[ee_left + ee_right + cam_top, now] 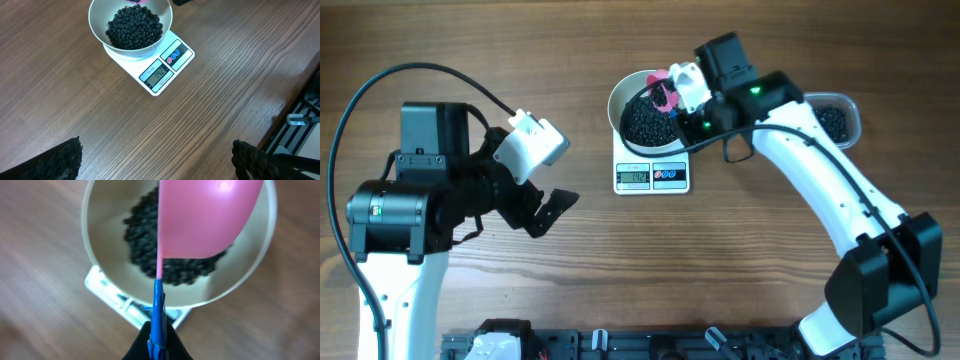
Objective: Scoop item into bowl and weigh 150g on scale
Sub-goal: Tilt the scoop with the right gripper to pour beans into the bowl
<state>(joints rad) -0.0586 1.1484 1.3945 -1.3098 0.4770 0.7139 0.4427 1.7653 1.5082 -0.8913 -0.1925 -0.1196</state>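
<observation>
Atop one scale (pixel 165 67), one bowl (pixel 97 15); left jaws gape, right jaws grip one scoop (pixel 205 215).

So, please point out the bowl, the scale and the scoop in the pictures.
bowl (pixel 97 20), left wrist view, on the bare inner wall at its left.
scale (pixel 159 75), left wrist view, on its display.
scoop (pixel 205 215), right wrist view, on the pink head.

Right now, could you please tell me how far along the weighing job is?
Done: the bowl sits on the scale with a heap of beads inside, and the display is lit. In hand: the right gripper, shut on the pink scoop, holds it over the bowl. Left: probably topping up to target; the reading is too small to trust. The left gripper is open.
</observation>
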